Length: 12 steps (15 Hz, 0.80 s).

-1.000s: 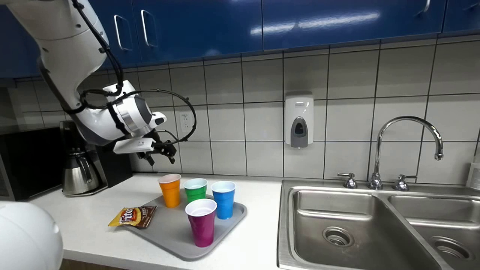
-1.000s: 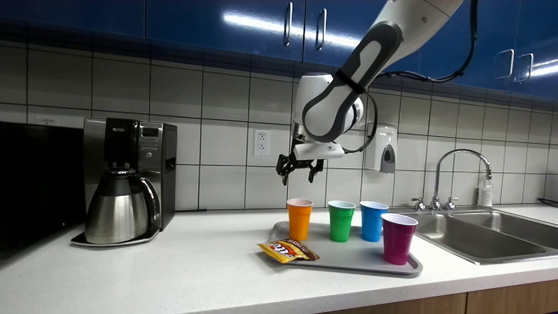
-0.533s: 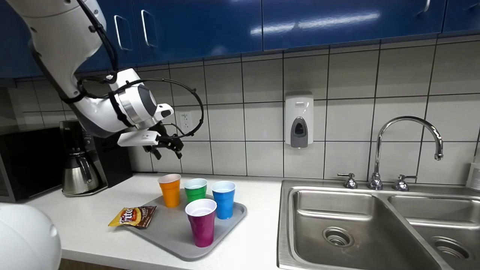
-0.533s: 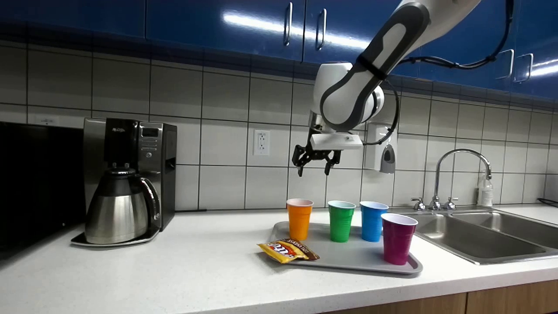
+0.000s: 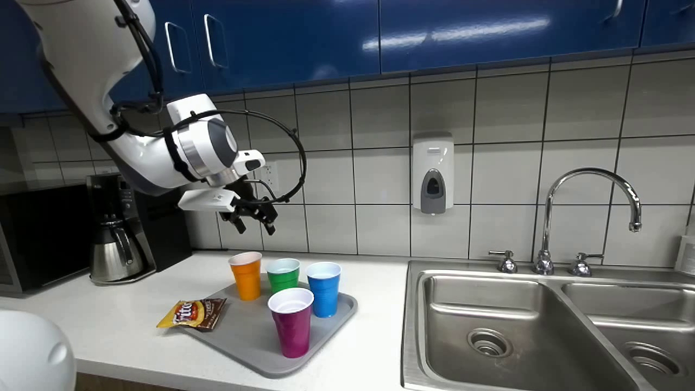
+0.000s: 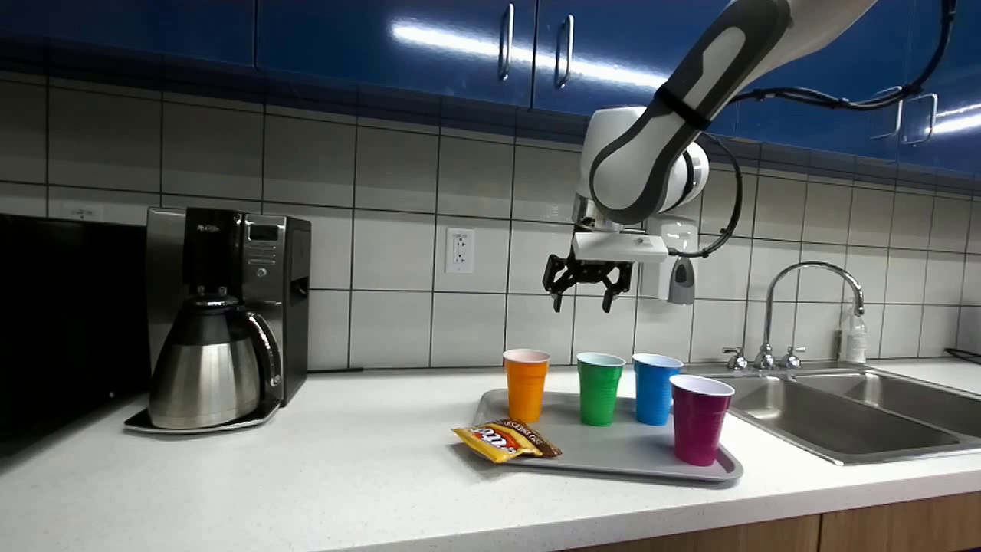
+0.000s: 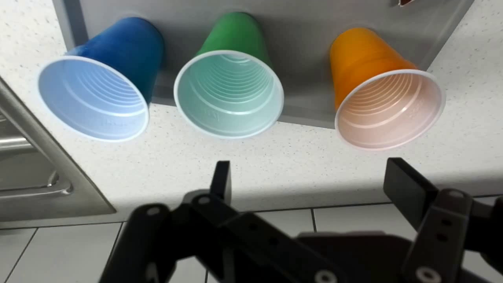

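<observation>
My gripper [image 6: 582, 303] hangs open above the back of the grey tray [image 6: 613, 454], well over the cups. Nothing sits between its fingers [image 7: 408, 188] in the wrist view. Nearest below stand an orange cup [image 7: 359, 59] and a green cup [image 7: 237, 35], with a blue cup [image 7: 129, 47] farther left. All three are upright and show pale insides. A purple cup [image 5: 293, 331] stands at the tray's front corner, outside the wrist view. Across the tray's edge lies a yellow and brown snack packet [image 5: 190, 314], only a scrap of which shows in the wrist view.
A coffee maker with a steel carafe [image 6: 207, 368] stands on the white counter [image 6: 306, 475] beside a dark microwave [image 5: 43, 233]. A steel sink [image 5: 488, 304] with a curved faucet [image 5: 592, 174] adjoins the tray's area. Blue cabinets [image 5: 304, 38] hang above; a soap dispenser [image 5: 433, 174] is on the tiled wall.
The arm and gripper have shifted right, toward the sink, in both exterior views, rising slightly at first. The jaws have stayed open. Cups, tray and packet have not moved.
</observation>
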Available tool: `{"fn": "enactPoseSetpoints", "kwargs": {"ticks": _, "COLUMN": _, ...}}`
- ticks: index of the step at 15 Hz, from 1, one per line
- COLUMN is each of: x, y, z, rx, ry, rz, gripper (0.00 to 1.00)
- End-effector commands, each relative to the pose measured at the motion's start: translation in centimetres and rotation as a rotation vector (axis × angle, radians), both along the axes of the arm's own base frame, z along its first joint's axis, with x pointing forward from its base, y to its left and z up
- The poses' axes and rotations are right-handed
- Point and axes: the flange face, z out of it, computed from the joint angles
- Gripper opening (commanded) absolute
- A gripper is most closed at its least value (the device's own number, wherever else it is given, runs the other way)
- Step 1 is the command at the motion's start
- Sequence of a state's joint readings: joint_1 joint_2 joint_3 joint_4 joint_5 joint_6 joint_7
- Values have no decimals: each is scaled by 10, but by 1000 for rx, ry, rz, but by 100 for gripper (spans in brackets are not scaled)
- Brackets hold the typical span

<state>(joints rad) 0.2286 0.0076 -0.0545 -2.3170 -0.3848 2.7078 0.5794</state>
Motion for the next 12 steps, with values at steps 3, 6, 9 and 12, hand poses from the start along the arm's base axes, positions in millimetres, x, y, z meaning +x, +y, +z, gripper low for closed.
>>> {"fn": "enactPoseSetpoints", "kwargs": {"ticks": 3, "x": -2, "y": -3, "z": -1, "rx": 4, "ry": 10, "rz": -11, "gripper": 100}}
{"fn": "enactPoseSetpoints", "kwargs": {"ticks": 6, "x": -2, "y": -2, "z": -2, "rx": 4, "ry": 13, "rz": -8, "gripper": 100}}
{"fn": "enactPoseSetpoints", "kwargs": {"ticks": 9, "x": -2, "y": -2, "z": -2, "rx": 4, "ry": 13, "rz": -8, "gripper": 100}}
{"fn": "enactPoseSetpoints", "kwargs": {"ticks": 12, "x": -2, "y": -2, "z": -3, "rx": 4, "ry": 13, "rz": -8, "gripper": 100}}
